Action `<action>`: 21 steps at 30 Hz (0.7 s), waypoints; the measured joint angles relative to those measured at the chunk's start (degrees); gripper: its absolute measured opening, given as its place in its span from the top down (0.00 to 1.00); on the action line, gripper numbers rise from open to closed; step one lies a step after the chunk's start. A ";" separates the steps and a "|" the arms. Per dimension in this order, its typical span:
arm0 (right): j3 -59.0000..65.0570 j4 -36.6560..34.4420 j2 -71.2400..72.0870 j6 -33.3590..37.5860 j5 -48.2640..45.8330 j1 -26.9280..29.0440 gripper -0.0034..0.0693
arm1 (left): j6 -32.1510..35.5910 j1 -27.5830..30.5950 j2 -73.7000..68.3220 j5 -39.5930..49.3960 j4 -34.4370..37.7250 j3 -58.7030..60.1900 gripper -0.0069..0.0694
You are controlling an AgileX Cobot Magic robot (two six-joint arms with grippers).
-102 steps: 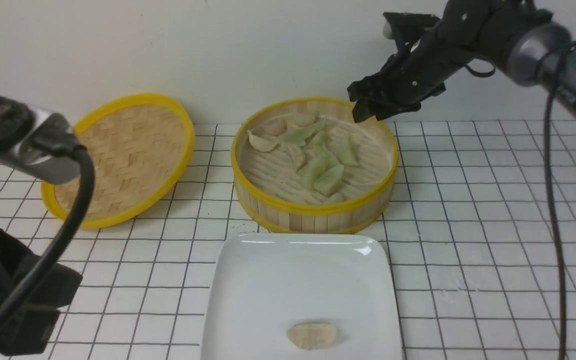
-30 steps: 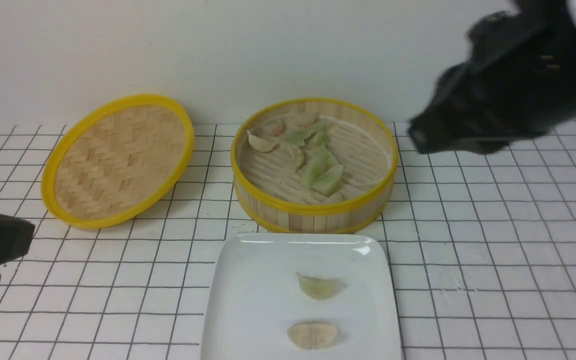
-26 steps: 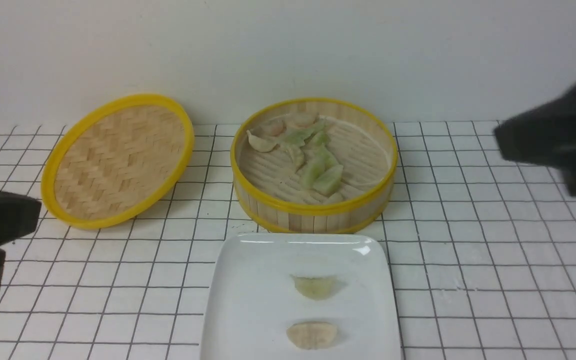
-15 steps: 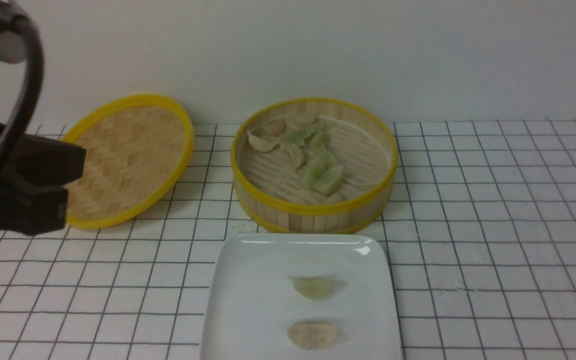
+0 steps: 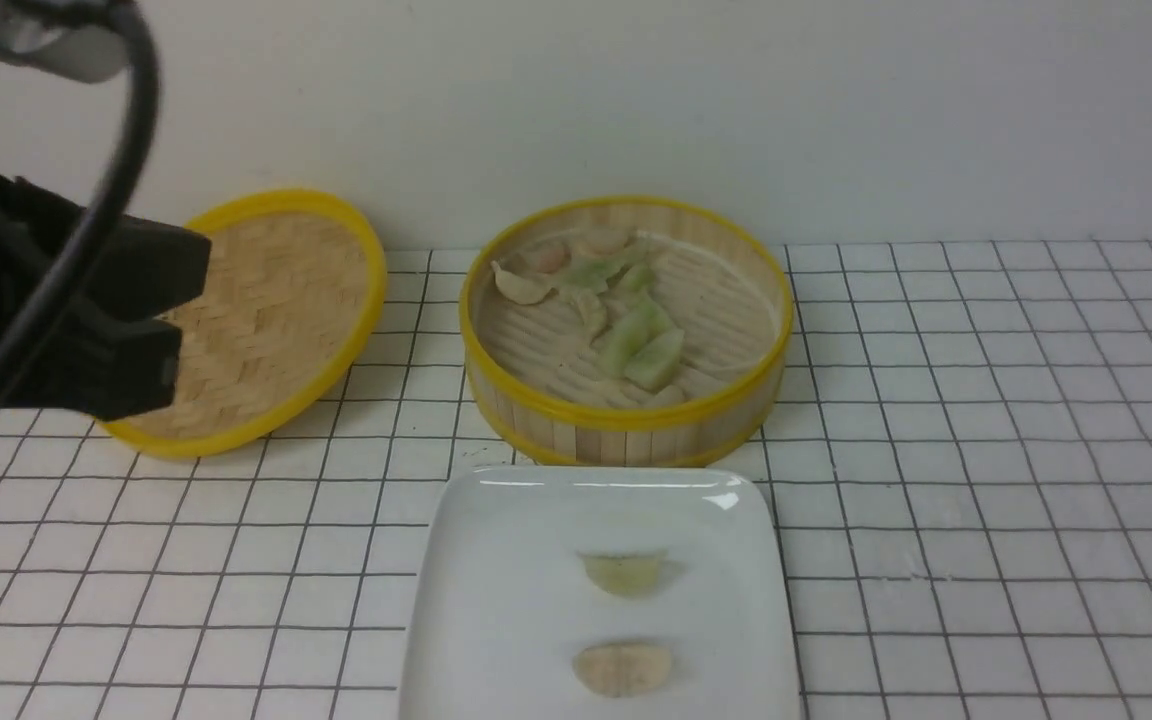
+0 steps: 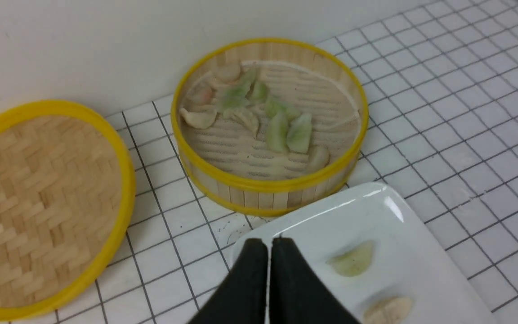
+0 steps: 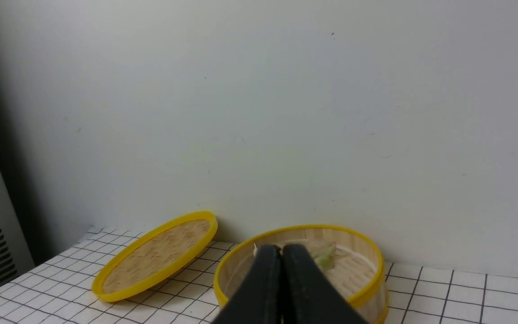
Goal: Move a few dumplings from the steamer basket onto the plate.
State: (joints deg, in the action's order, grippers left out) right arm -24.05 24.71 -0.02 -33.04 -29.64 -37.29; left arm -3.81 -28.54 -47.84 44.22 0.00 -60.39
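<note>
— Entry one, the claws. How are they standing?
— Left gripper (image 6: 269, 245): fingers are pressing together and holding nothing. It is hanging above the table on the lid's side of the steamer basket (image 5: 626, 420), clear of it. Right gripper (image 7: 281, 249): also pinching closed on nothing, apart from the basket and pointing towards it.
— Entry two, the dumplings?
— Most of the dumplings (image 5: 654, 358) are lying on the basket's slatted floor, green and beige mixed, bunching towards its far-left part. Two are lying outside the basket on the plate (image 5: 496, 600): a green dumpling (image 5: 624, 573) and a beige dumpling (image 5: 622, 668). The green one is sitting nearer the basket.
— And the plate itself?
— Sitting just in front of the basket, its edge almost meeting the slatted wall.
— Entry three, surroundings.
— A woven lid (image 5: 276, 300) is lying tilted beside the basket, on the robot's left. Everything is standing on a white tabletop (image 5: 986, 500) with a dark grid. A plain pale wall (image 5: 636, 100) is rising just behind the basket.
</note>
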 joint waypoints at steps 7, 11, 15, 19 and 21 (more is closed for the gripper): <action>0.00 0.23 0.00 0.00 0.00 0.00 0.97 | -0.07 0.00 15.85 -12.11 -2.53 13.01 0.92; 0.00 0.36 0.00 0.00 0.00 0.00 0.97 | -0.10 0.00 21.42 -13.28 -2.59 17.44 0.92; 0.00 0.36 0.00 0.00 0.00 0.00 0.97 | -0.10 0.00 24.28 -13.28 -2.78 19.08 0.92; 0.00 0.36 0.00 0.00 0.00 0.00 0.97 | -0.10 0.00 24.67 -13.13 -2.81 19.55 0.92; 0.00 0.36 0.00 0.00 0.00 0.00 0.97 | -0.10 0.00 24.67 -11.86 -2.92 19.66 0.92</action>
State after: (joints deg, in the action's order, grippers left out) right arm -24.05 25.07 -0.02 -33.04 -29.64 -37.29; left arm -3.91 -28.54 -23.17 32.36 -2.92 -40.72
